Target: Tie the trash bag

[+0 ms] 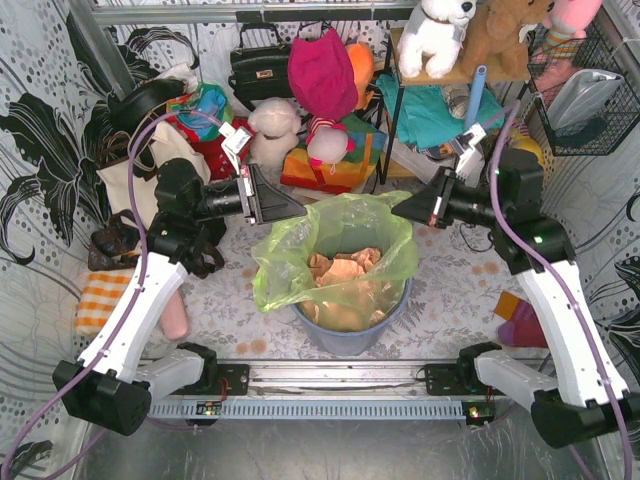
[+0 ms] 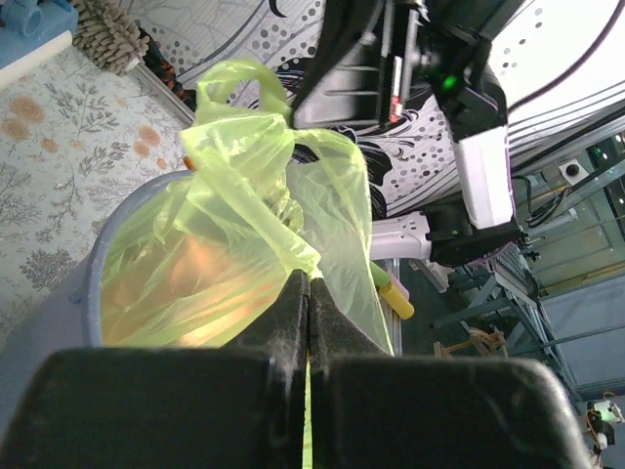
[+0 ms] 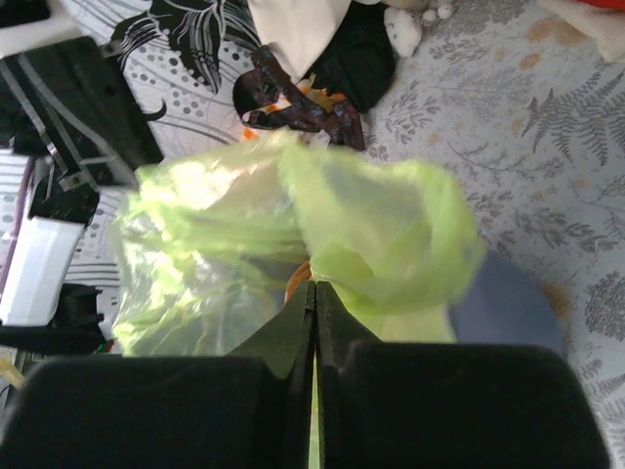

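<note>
Flowered print is seen on the table [image 1: 450, 290], with soft toys [image 1: 272, 128] piled along its far edge. Near the middle of the near edge the trash bag [image 1: 335, 250] is seated in a bin [image 1: 350, 338]. Its left rim is pinched in the clenched left claw [image 1: 298, 208], its right rim in the equally clenched right claw [image 1: 398, 208]. The open mouth lies between them, so both flaps are probably to be crossed.

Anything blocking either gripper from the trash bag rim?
Nothing visible. The left gripper and the right gripper are each shut on the trash bag film, at opposite sides of its rim above the bin.
</note>
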You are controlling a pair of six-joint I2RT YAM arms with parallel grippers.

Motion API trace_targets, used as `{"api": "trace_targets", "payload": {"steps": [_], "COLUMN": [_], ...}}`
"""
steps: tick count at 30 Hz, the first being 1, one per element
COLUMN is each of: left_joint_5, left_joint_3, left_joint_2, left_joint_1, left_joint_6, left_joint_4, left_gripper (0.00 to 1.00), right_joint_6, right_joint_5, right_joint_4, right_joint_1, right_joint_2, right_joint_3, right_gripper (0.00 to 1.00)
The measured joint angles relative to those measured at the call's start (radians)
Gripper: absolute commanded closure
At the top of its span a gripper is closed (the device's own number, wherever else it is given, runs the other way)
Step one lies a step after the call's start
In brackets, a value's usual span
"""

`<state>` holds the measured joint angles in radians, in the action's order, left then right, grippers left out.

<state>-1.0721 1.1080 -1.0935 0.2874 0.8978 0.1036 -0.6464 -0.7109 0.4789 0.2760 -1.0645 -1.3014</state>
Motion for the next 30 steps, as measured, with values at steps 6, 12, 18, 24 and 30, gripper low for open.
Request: {"api": "trace_targets", "payload": {"steps": [6, 12, 18, 24, 30], "left_joint_5": [0.006, 0.016, 0.019, 0.021, 0.025], "left_joint_3": [-0.013, -0.021, -0.021, -0.021, -0.021], "left_joint_2": [0.018, 0.022, 0.023, 0.029, 0.042], "left_joint_1": [0.0, 0.0, 0.0, 0.0, 0.0], "left_joint_6": [-0.021, -0.022, -0.022, -0.022, -0.022], "left_joint_4": [-0.023, -0.031, -0.038, -0.051, -0.055], "left_gripper": [1.0, 1.0, 1.0, 1.0, 1.0], "right_joint_6": [-0.006, -0.032, -0.027, -0.03, -0.034], "right_joint_5": [-0.086, -0.148, -0.021, 0.123, 0.245], "right_joint_4": [0.054, 0.105, 0.146, 0.184, 0.219], "right_joint_1": [0.0, 0.003, 0.004, 0.004, 0.004], "right_joint_2": [0.167, 0.221, 0.193, 0.143, 0.08], "right_joint_3": [0.069, 0.098, 0.026, 0.005, 0.016], "right_gripper": [0.85, 0.45, 0.42, 0.29, 0.26]}}
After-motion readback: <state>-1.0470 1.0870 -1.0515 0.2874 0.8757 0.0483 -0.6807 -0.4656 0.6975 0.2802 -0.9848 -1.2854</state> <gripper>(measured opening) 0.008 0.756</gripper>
